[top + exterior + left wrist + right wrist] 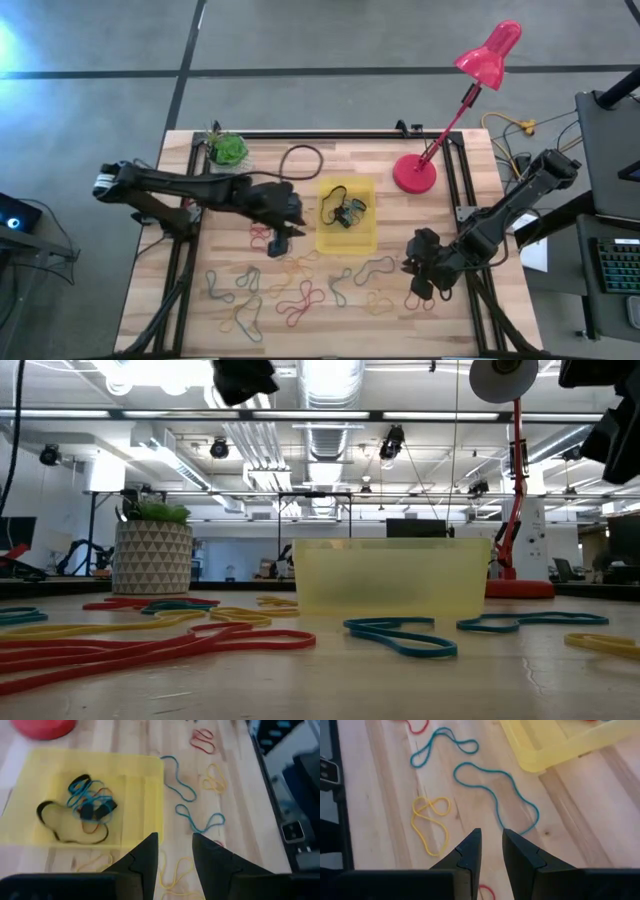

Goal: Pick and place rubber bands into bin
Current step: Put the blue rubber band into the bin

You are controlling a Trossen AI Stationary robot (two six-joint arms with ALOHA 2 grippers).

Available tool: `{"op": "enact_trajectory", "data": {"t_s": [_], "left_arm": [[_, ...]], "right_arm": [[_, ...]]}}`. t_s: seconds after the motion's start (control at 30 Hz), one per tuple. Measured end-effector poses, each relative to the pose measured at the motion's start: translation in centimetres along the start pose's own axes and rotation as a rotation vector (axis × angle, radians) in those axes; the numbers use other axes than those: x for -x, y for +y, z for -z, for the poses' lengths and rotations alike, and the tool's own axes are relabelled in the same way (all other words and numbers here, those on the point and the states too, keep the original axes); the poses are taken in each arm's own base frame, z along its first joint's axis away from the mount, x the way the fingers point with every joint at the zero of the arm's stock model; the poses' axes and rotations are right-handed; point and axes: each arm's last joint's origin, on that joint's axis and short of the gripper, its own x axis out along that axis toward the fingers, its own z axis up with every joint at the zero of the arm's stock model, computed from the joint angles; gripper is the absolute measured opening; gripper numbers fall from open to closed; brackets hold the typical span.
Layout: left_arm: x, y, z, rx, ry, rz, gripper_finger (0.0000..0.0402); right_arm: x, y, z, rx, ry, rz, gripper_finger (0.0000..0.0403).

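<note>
Left hand (pixel 276 243) hovered over the wooden desk (pixel 450 190) just off the 9 o'clock side of the yellow bin (pixel 364 240), its two dark fingers (pixel 145 855) slightly apart with nothing between them. Right hand (pixel 418 290) hung at about 4 o'clock from the bin, near the desk's front right, its fingers (pixel 470 851) parted by a narrow gap and likewise gripping nothing; below it lay a blue rubber band (pixel 495 795) and a yellow rubber band (pixel 430 820).

The bin sat near the middle of the desk and already held a small tangle of rubber bands (pixel 345 210) in black, blue and a trace of red, seen most clearly in the left wrist view (pixel 82 810). Many more loose bands (pixel 300 295) in red, yellow, blue and grey lay scattered across the desk from 5 to 8 o'clock of the bin. In the low view, red bands (pixel 150 645) and blue bands (pixel 400 635) lay flat in front of the translucent bin wall (pixel 390 580).

A small white pot with a green plant (pixel 226 148) stood at the desk's 11 o'clock corner, a dark cable loop (pixel 300 160) lay beside it, and a red desk lamp (pixel 414 173) stood at 1 o'clock from the bin
</note>
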Motion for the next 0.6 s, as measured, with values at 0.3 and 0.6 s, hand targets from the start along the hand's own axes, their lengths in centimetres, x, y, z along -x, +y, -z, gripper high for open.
{"op": "enact_trajectory", "data": {"t_s": [0.3,0.6], "left_arm": [[0.2,0.4,5.2,0.208,-0.164,-0.010,0.0105],[-0.4,0.8,7.2,0.297,-0.204,-0.014,0.0105]], "right_arm": [[-2.7,-1.4,2.1,0.015,0.055,-0.011,0.0068],[-5.2,-2.0,2.6,-0.020,0.063,0.040,0.0109]]}}
